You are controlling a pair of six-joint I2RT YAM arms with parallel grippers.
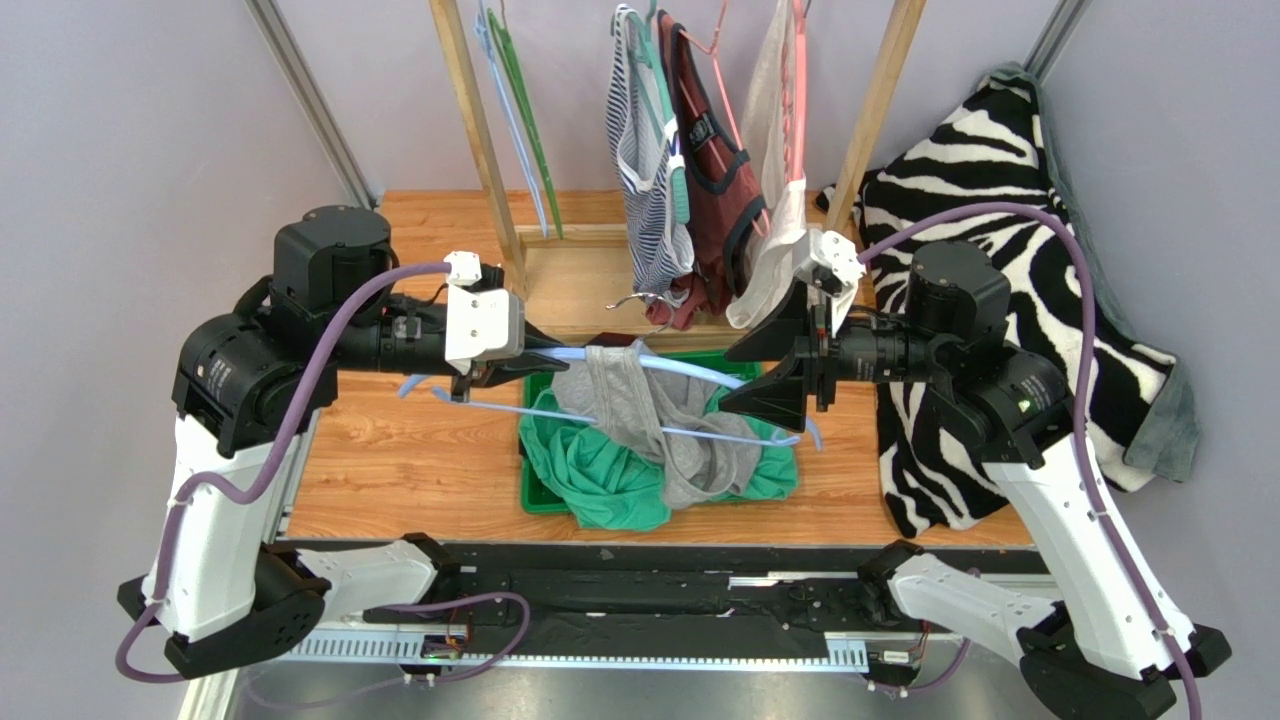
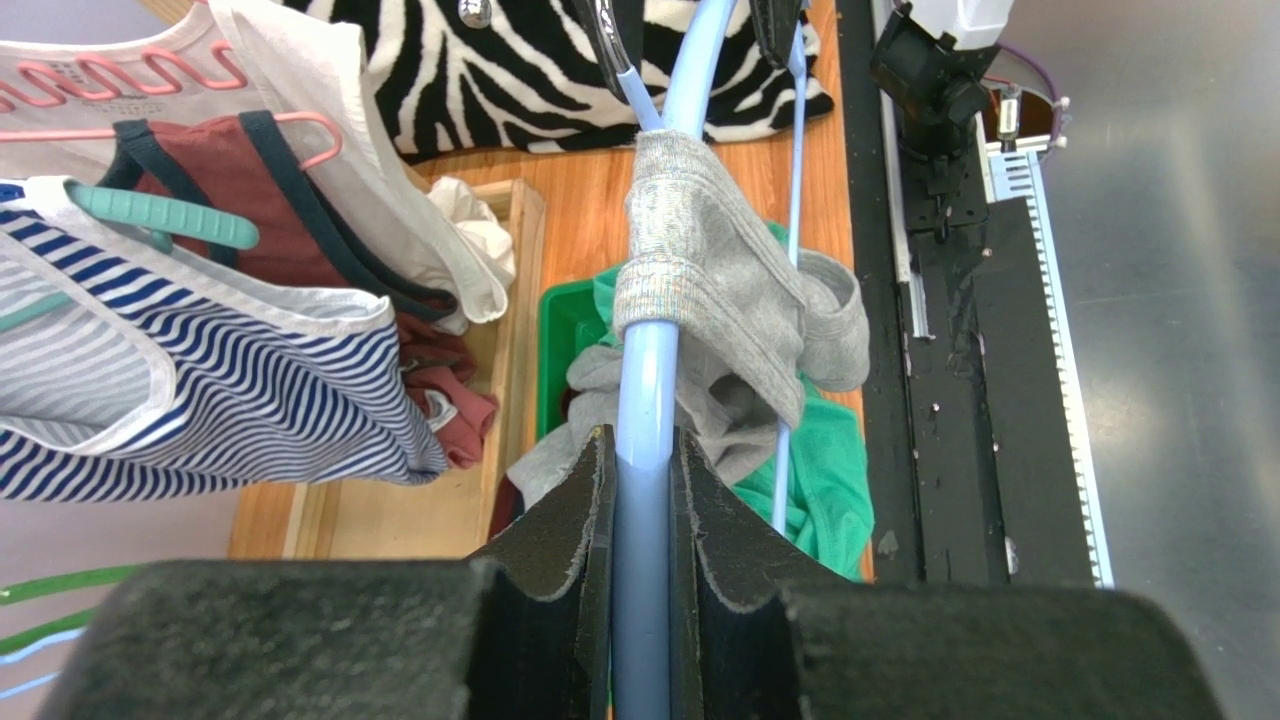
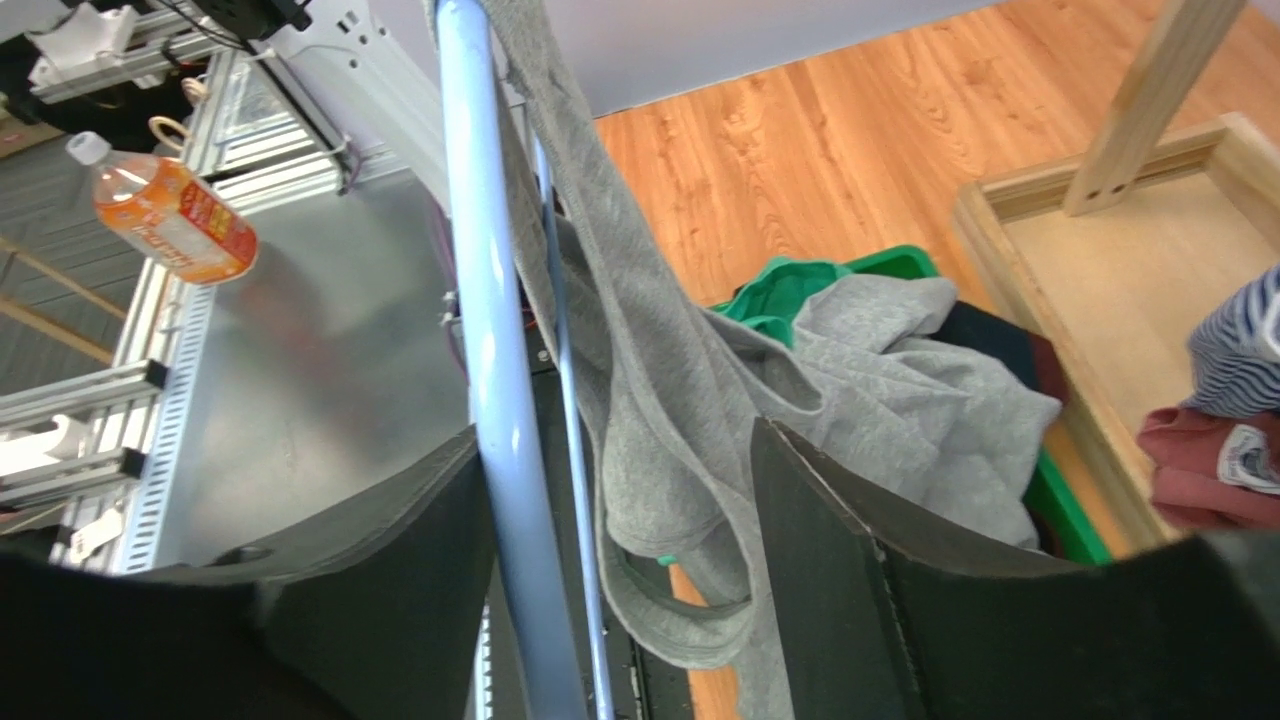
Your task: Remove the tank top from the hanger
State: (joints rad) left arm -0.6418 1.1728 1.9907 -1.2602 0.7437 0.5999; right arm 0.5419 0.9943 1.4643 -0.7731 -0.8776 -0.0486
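midway through stripping a grey tank top (image 1: 661,428) off a pale blue hanger (image 2: 649,390). held level at the centre of the overhead view, above a green bin (image 2: 559,338) with green cloth (image 1: 601,473) inside. pinched at the 9 o'clock end by the left gripper (image 1: 534,365), jaws clamped tight on the bar. at the 3 o'clock end, right gripper (image 1: 724,380) spread wide and gripping nothing, straddling both the bar and a hanging grey strap, with the bar against one finger (image 3: 406,570). garment bunched over the middle of the hanger, one strap looped round the upper bar, lower folds sagging toward 6 o'clock onto the bin's contents. not yet free.

likely next: close the right jaws on fabric alone, clear of the bar, then draw it toward 3 o'clock and off the hanger's end, with the left hold briefly released and retaken. some risk of nipping the bar along with the cloth.

at 12 o'clock, a wooden rack (image 1: 478,135) of other hung clothes, well apart.
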